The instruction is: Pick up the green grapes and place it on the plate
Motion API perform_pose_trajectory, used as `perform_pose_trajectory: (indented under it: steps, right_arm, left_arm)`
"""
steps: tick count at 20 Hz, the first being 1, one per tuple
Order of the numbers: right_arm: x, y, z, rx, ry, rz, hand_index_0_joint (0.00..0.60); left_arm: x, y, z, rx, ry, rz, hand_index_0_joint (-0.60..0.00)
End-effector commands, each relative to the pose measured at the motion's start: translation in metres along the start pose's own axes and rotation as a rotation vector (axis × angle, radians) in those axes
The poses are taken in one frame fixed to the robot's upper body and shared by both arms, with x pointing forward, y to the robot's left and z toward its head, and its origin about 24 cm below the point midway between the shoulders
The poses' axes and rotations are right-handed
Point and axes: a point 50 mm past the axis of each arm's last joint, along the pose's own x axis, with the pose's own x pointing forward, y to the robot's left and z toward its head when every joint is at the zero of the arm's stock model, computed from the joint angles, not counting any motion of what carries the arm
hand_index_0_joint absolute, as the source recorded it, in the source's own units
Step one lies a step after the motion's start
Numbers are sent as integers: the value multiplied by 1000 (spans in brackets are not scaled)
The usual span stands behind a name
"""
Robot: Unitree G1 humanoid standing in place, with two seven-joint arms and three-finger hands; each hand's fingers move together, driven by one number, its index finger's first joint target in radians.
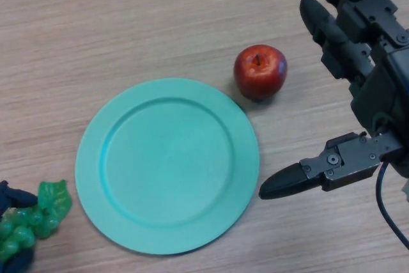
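The green grapes are at the bottom left corner, just left of the plate. My left hand shows only as dark fingers curled round the bunch, above and below it. The round teal plate lies flat in the middle of the wooden table with nothing on it. My right hand is at the right edge, over the table to the right of the plate, its fingers straight and its thumb pointing left, holding nothing.
A red apple stands upright just beyond the plate's upper right rim, between the plate and my right hand. The wooden table extends across the far side.
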Motion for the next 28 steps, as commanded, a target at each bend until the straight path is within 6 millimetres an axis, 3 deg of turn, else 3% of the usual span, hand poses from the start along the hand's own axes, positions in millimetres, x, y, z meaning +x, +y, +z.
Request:
perform_pose_trajectory:
  steps: [1,4,5,7,9,11,13,15,16,19,20,21,28]
  right_arm:
    - [-4,-3,26,-10,-176,-15,0]
    - [-4,-3,26,-5,-180,-18,0]
    - [-4,-3,26,-2,-182,-20,0]
    - [-4,-3,27,0,-185,-20,0]
    - [-4,-3,27,-3,-189,-22,0]
    - [-4,-2,28,-3,-192,-23,0]
    - [-4,-3,28,-3,-194,-24,0]
    - [-5,-3,27,-9,-194,-24,0]
    - [-5,-3,27,-10,-195,-24,0]
    - [-5,-3,27,-14,-193,-23,0]
    - [-5,-2,26,-18,-191,-22,0]
    - [-6,-2,26,-20,-190,-20,0]
    - [-5,2,25,-28,-186,-11,0]
  left_arm:
    - [-2,53,-3,89,-10,147,-600]
    - [-2,83,16,-39,-45,221,-600]
    - [-2,101,32,-171,-98,273,-600]
    - [-7,118,57,-344,-188,260,-600]
    - [-15,134,77,-403,-263,293,-600]
    - [-21,134,102,-431,-360,244,-600]
    - [-25,128,115,-317,-444,184,-600]
    - [-28,127,120,-346,-486,149,-600]
    - [-28,126,120,-350,-486,140,-551]
    - [-29,119,123,-344,-507,86,-151]
    - [-28,116,124,-346,-521,82,-51]
    - [-27,115,125,-366,-534,90,0]
    - [-28,122,122,-432,-544,123,0]
